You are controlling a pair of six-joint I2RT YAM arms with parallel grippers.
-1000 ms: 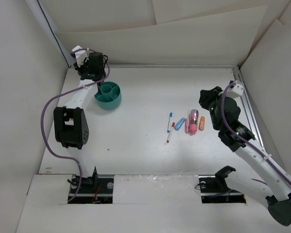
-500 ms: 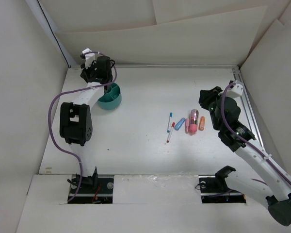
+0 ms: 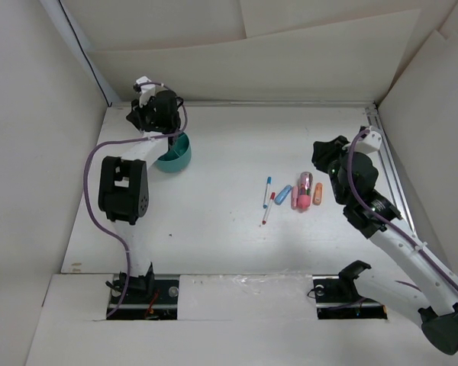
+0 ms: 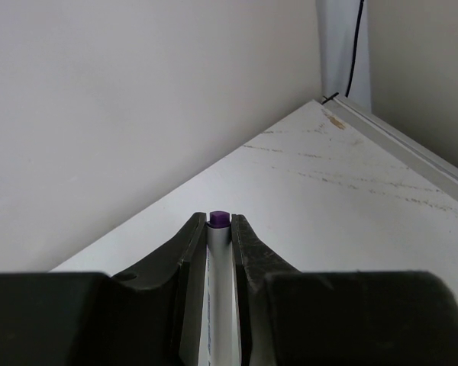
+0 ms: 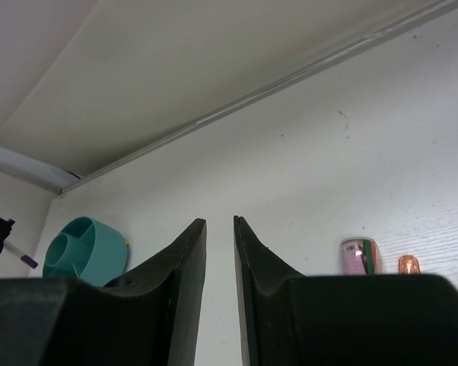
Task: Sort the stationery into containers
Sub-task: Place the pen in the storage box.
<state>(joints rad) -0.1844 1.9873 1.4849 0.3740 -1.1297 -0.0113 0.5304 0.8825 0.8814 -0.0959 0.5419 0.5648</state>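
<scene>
My left gripper [image 3: 166, 122] hangs over the back rim of the round teal cup [image 3: 175, 157] and hides part of it. In the left wrist view it [image 4: 218, 223] is shut on a thin white pen with a purple cap [image 4: 219, 263]. Right of centre on the table lie a blue-capped pen [image 3: 266, 191], a red-capped pen [image 3: 269, 208], and short blue [image 3: 283, 194], pink [image 3: 295, 199], magenta [image 3: 306, 185] and orange [image 3: 317, 194] pieces. My right gripper [image 3: 325, 157] hovers just right of this group. Its jaws [image 5: 220, 226] stand slightly apart with nothing between them.
White walls close the table in at the back and on both sides. A metal rail [image 3: 393, 175] runs along the right edge. The right wrist view shows the teal cup [image 5: 84, 250] far left, with the pink [image 5: 358, 255] and orange [image 5: 409, 264] pieces low right.
My left arm has swung to the right with the pen and now covers more of the teal cup. The right arm and the items on the table have not moved.
</scene>
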